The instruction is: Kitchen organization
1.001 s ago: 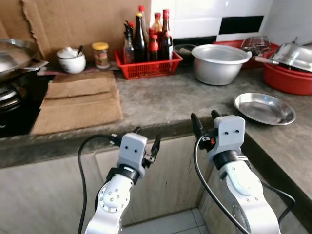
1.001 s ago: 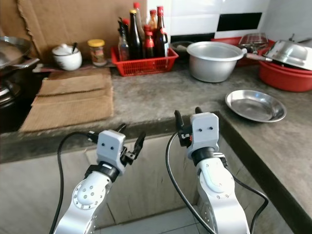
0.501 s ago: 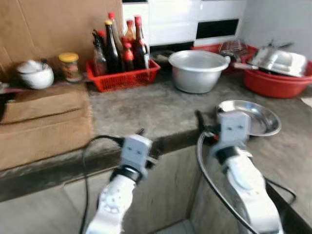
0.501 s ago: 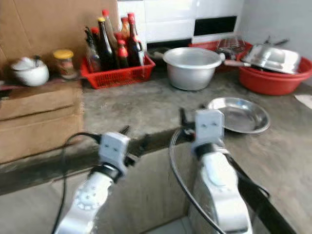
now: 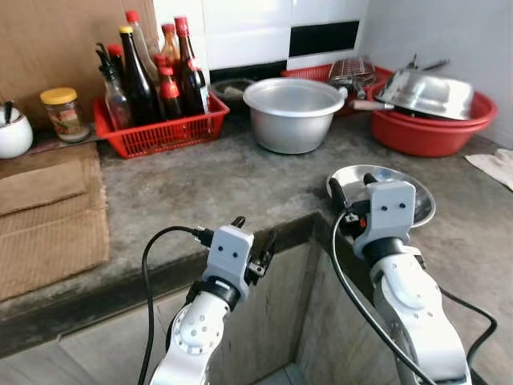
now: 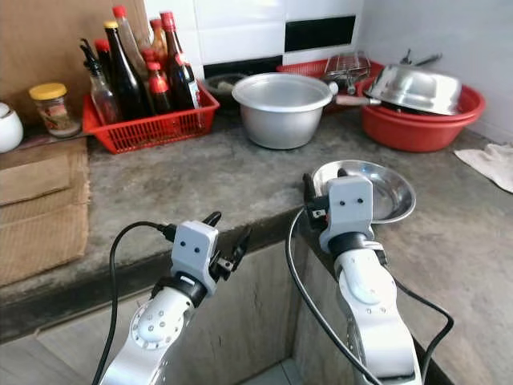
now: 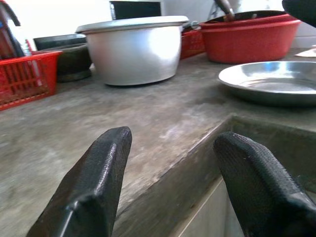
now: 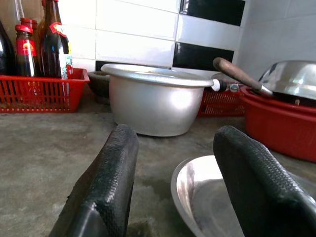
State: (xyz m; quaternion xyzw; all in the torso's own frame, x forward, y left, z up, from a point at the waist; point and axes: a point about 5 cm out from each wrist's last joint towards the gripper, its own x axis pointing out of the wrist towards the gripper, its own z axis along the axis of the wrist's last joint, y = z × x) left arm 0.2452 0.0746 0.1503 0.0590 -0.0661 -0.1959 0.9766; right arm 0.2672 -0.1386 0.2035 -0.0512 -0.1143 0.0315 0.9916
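Left eye view: on the grey stone counter (image 5: 240, 172), a red basket (image 5: 160, 132) packed with upright sauce bottles (image 5: 144, 68), red and yellow caps on top. To the basket's left, a yellow-lidded jar (image 5: 62, 112) and part of a white pot (image 5: 11, 132); folded brown cardboard (image 5: 44, 212) flat on the counter in front of those. Beside the basket on the other side, an aluminium pot (image 5: 292, 112), inside not visible. Further right, a red basin (image 5: 429, 128) carrying an overturned steel bowl (image 5: 425, 92), a wire rack (image 5: 353, 70) behind. Near the counter's inner corner, a shallow steel plate (image 5: 421, 192), partly hidden by the right arm. Left gripper (image 5: 255, 241) low at the counter edge, fingers apart, holding nothing. Right gripper (image 5: 351, 192) raised just before the plate, fingers apart, nothing between.

Right eye view: same layout; a pale cloth (image 6: 489, 164) at the far right of the counter.

Left wrist view: two black fingers (image 7: 94, 182) spread wide and bare, at counter-edge level; beyond, the pot, the plate and the basin.

Right wrist view: fingers (image 8: 111, 182) wide apart, gripping nothing; plate rim just beyond, between the fingers; pot behind, a wooden handle (image 8: 239, 76) jutting over the basin.
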